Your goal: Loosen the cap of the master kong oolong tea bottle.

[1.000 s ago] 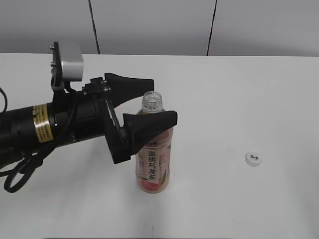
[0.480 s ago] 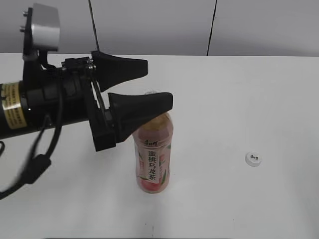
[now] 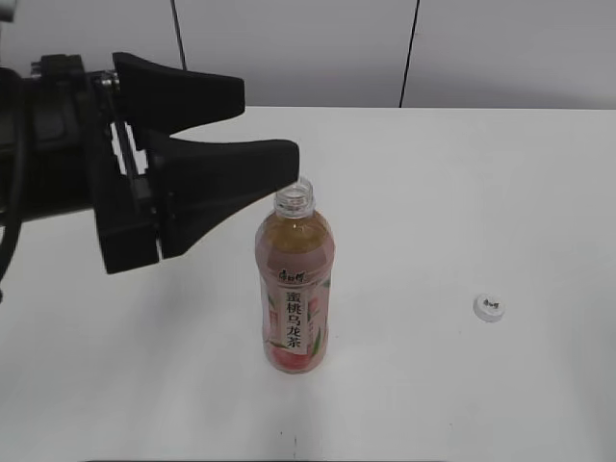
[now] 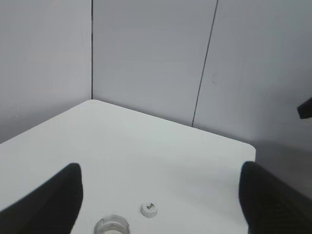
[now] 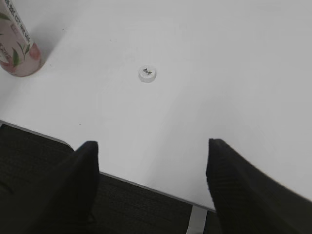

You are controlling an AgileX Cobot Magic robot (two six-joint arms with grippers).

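The oolong tea bottle (image 3: pixel 294 289) stands upright on the white table, its neck open and capless. Its mouth shows at the bottom of the left wrist view (image 4: pixel 112 225), and its base in the right wrist view (image 5: pixel 17 48). The white cap (image 3: pixel 489 308) lies on the table to the bottle's right, dark mark up; it also shows in the left wrist view (image 4: pixel 149 209) and the right wrist view (image 5: pixel 146 74). My left gripper (image 3: pixel 265 125) is open and empty, above and left of the bottle's mouth, clear of it. My right gripper (image 5: pixel 153 161) is open and empty over the table's front edge.
The white table (image 3: pixel 462 192) runs back to a grey panelled wall (image 3: pixel 308 48). Its front edge and the dark floor below show in the right wrist view (image 5: pixel 146 204).
My left gripper has moved away from the bottle's neck and risen up and to the left, toward the camera. The bottle and the cap have stayed in place.
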